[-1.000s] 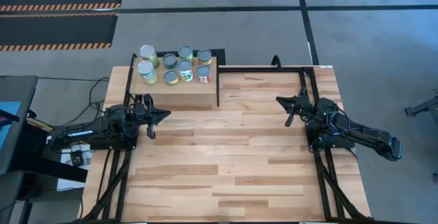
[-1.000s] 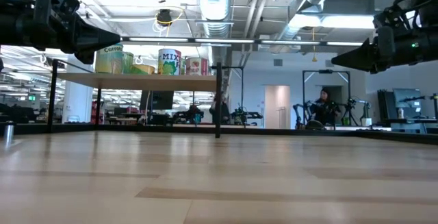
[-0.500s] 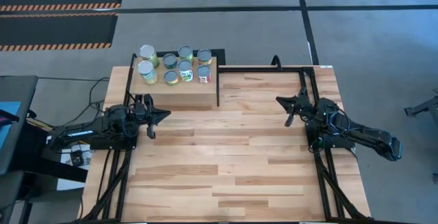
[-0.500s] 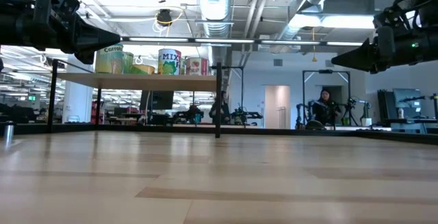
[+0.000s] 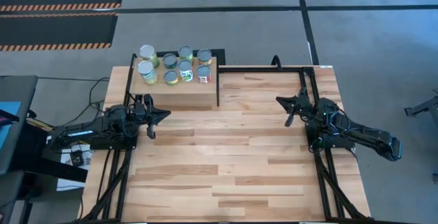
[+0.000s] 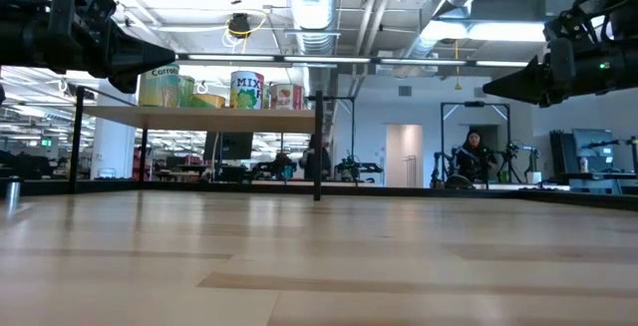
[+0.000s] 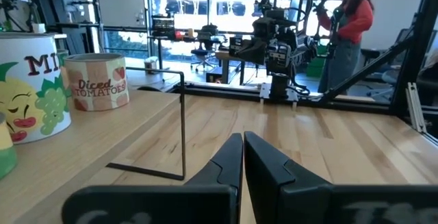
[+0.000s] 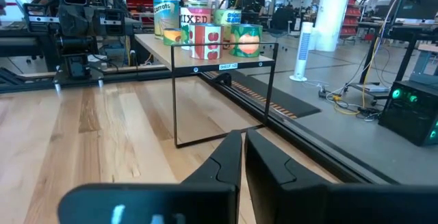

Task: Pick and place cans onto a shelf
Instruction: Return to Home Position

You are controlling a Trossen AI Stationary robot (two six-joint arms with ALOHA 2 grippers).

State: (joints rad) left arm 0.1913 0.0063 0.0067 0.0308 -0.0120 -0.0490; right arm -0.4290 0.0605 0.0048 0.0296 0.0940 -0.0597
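Observation:
Several cans [image 5: 174,64] stand upright on the pale shelf [image 5: 179,92] at the table's far left; the low view shows these cans [image 6: 231,90] raised on the shelf [image 6: 199,117] on thin black legs. My left gripper [image 5: 166,114] hovers level and shut just in front of the shelf's near edge, holding nothing; in its wrist view [image 7: 243,142] two cans [image 7: 92,80] stand close by. My right gripper [image 5: 278,101] hovers level and slightly open at the table's right, pointing toward the shelf [image 8: 205,65], and is empty [image 8: 243,136].
Bare plank tabletop [image 5: 226,155] lies between the two arms. Black frame rails [image 5: 274,68] run along the far and side edges, and the shelf's black leg [image 5: 218,90] stands at its right corner. A person [image 6: 471,157] is in the room beyond.

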